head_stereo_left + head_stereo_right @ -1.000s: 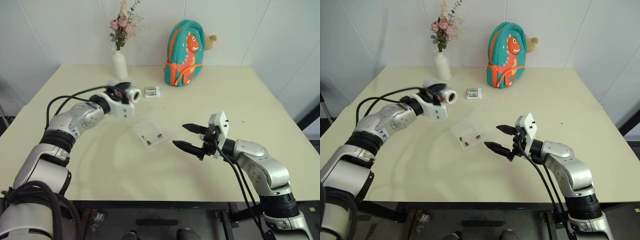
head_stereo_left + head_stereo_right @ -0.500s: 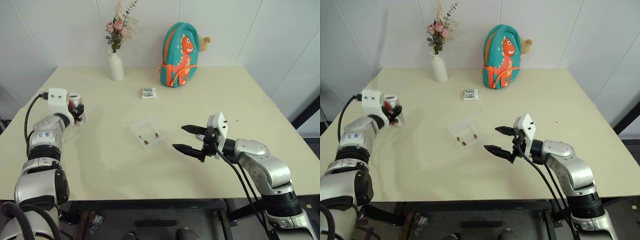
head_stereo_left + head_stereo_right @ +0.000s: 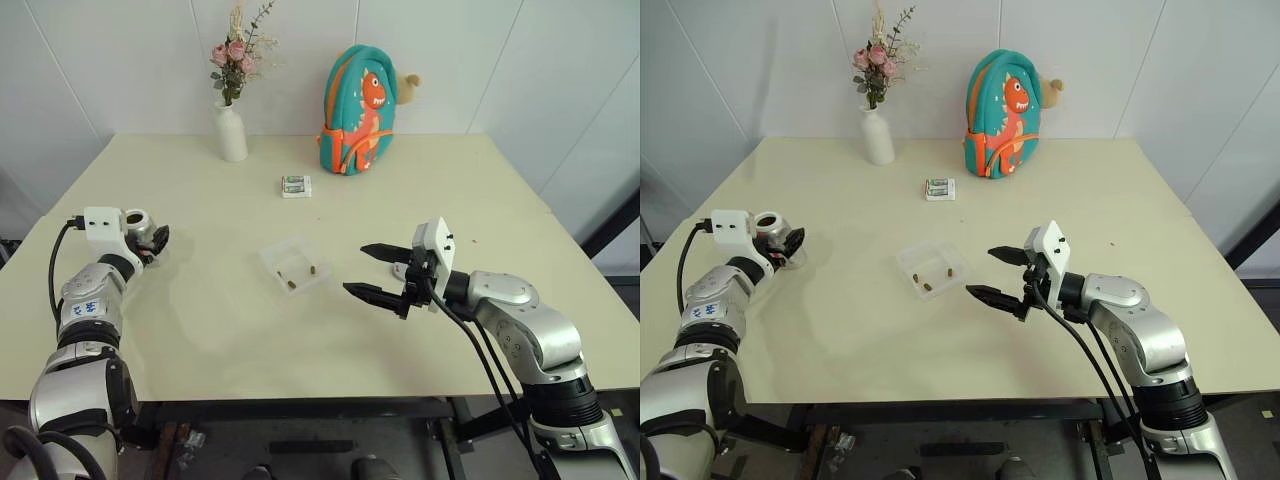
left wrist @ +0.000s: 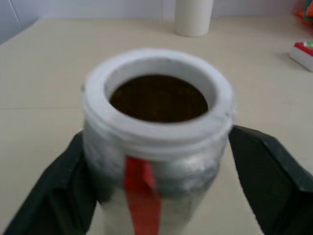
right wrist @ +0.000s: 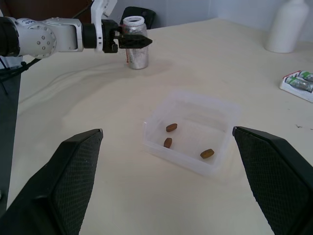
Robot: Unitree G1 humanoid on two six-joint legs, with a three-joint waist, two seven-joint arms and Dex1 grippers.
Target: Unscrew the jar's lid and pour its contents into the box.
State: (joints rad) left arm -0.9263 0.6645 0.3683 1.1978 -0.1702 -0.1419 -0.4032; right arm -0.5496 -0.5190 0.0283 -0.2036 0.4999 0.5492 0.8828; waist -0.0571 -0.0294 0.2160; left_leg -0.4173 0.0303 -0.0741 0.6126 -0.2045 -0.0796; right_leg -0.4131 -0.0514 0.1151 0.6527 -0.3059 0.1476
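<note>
We see the jar (image 5: 135, 43) upright between our left gripper's (image 4: 161, 171) parted fingers, the contents (image 5: 187, 142) in the box (image 5: 222, 117), right gripper (image 3: 367, 272) jaws apart.

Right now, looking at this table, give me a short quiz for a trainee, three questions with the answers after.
1. True or false: the jar stands upright with its mouth uncovered.
2. How many brown pieces lie in the clear box?
3. The right gripper is: A) open and empty; B) shut on the jar; C) shut on the box's rim.

Key: 1 true; 2 three; 3 A.
</note>
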